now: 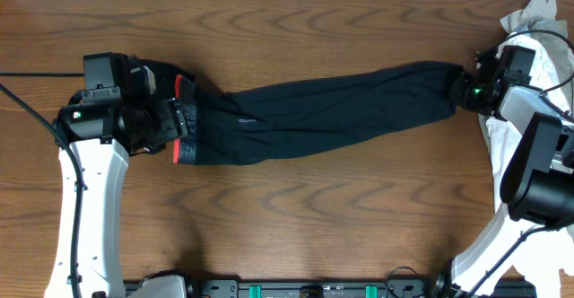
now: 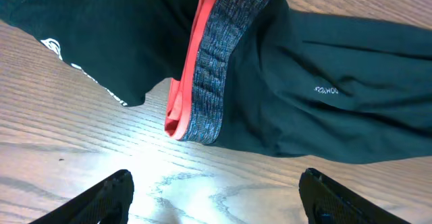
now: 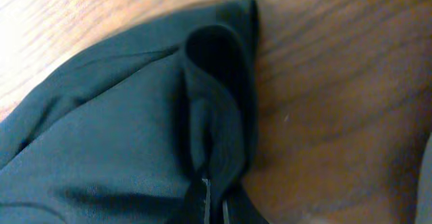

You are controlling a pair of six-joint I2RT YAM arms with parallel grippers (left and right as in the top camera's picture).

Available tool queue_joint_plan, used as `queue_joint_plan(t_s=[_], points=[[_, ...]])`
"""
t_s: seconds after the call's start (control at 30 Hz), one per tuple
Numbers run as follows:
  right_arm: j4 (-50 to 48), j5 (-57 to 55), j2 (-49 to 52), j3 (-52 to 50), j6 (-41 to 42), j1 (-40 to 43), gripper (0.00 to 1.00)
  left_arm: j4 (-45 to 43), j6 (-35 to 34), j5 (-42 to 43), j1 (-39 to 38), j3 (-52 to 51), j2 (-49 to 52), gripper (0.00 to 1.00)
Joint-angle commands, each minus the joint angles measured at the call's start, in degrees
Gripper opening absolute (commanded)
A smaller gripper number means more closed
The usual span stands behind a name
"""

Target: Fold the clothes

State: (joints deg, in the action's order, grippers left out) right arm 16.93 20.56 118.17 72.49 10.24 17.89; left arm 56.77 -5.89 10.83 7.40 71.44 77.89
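The left gripper stands wide open. Its two fingers sit at the bottom corners of the left wrist view, with only bare table between them. Just above them lies the waistband, grey-flecked with a red lining, running from the top of the frame down to its centre.

The right gripper is closed to a sliver at the bottom centre of its own view, pinching a gathered fold of black cloth that loops up toward the top of the frame.

From overhead, the dark trousers lie stretched across the middle of the table. Their long axis runs left to right and rises slightly toward the right. The waistband end is at the left, by the left gripper, and the leg end is at the right, in the right gripper.

Only the left wrist view shows a small white logo clearly, and white print at the upper left. Only the overhead shows a pale cloth heap in the upper right corner, partly under the right arm.
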Motion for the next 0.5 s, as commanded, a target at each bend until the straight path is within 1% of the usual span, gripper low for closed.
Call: queue_joint_plan(t_s=[0.0,0.1,0.27,0.47], points=[[1.1,2.9,-5.0,-0.3,0.4,0.4,0.01,0.2,0.7,0.6,0.2,1.3,-0.4,0.8],[2.3,1.3,-10.8,-0.3,0.4,1.0,0.01,0.2,0.7,0.5,0.2,1.3,-0.4,0.8],[5.2,-6.5,-20.3,-0.2,0.4,2.6,0.01,0.2,0.7,0.5,0.2,1.3,-0.4,0.8],[8.5,-8.5,-24.2,-0.2,0.4,2.8,0.01,-1.1,0.7,0.6,0.2,1.3,-0.4,0.8]])
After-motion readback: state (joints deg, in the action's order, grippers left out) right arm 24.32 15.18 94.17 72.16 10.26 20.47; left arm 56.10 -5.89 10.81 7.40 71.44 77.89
